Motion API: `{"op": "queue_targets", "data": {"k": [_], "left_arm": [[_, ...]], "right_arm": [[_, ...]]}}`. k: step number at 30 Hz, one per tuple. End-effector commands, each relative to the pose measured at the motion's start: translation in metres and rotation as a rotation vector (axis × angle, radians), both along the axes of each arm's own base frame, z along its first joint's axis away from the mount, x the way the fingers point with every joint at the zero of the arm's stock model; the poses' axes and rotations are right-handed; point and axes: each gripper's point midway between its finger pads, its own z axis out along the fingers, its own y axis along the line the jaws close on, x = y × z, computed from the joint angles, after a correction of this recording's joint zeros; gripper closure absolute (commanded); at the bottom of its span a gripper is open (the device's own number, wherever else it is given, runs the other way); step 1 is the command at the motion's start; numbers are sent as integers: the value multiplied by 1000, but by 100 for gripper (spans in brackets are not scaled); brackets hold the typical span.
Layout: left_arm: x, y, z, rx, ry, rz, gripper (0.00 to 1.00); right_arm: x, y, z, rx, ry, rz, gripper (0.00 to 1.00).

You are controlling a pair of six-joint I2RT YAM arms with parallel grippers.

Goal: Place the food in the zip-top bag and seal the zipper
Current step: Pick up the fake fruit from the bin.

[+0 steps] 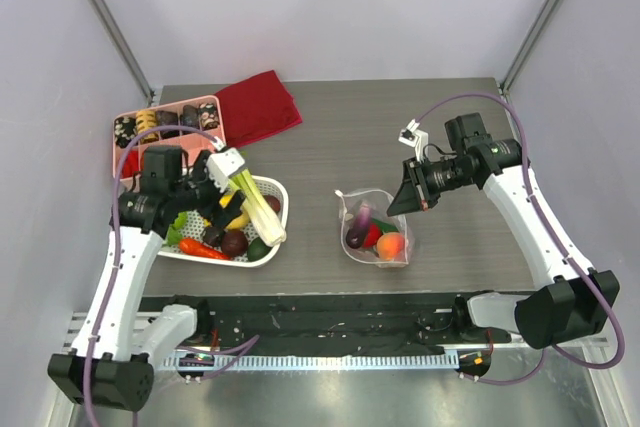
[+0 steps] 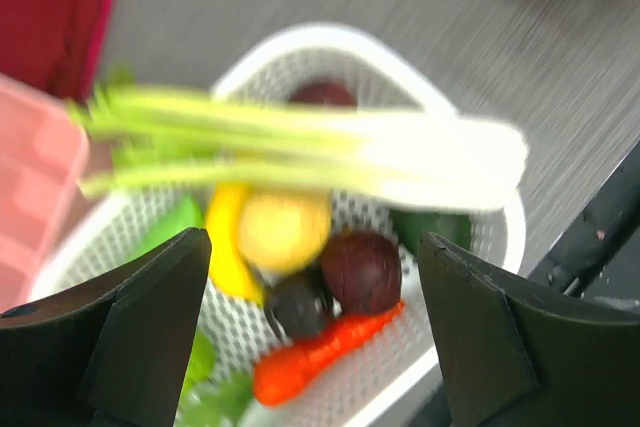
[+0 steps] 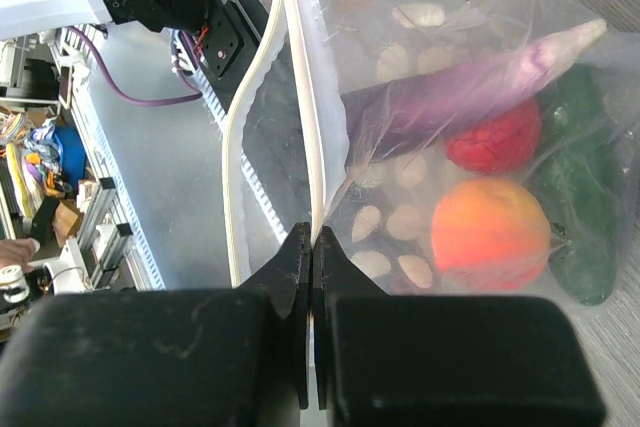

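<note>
The right hand (image 3: 312, 247) is clamped on the mouth edge of the bag (image 3: 400, 207), right of centre on the desk (image 1: 400, 127). I judge this holds it open, peach (image 3: 490, 232) and eggplant (image 3: 470, 97) inside. At the left, the left hand (image 2: 312, 242) hangs, fingers apart, over the leek (image 2: 400, 152) across the basket (image 2: 330, 37).

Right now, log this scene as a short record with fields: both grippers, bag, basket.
left gripper: open, above the white mesh plastic basket
right gripper: shut on the mouth edge of the clear dotted plastic zip-top bag
zipper: unsealed
in bag: purple eggplant, red tomato, orange peach, dark green cucumber
in basket: long white-green leek lying across it; yellow banana and orange carrot underneath
</note>
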Motion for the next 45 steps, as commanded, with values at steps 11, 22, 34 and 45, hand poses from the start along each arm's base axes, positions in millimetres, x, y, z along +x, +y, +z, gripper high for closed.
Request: {"op": "queue_targets", "data": {"k": [11, 22, 34, 45], "left_arm": [[31, 48, -127, 188, 94, -47, 8], [67, 47, -156, 195, 68, -75, 7], [20, 64, -155, 261, 195, -149, 45], [0, 114, -94, 517, 130, -114, 60]], "right_arm": [[12, 3, 13, 12, -60, -13, 99], [17, 4, 12, 13, -46, -22, 99], [18, 3, 10, 1, -43, -25, 99], [19, 3, 9, -4, -44, -22, 99]]}}
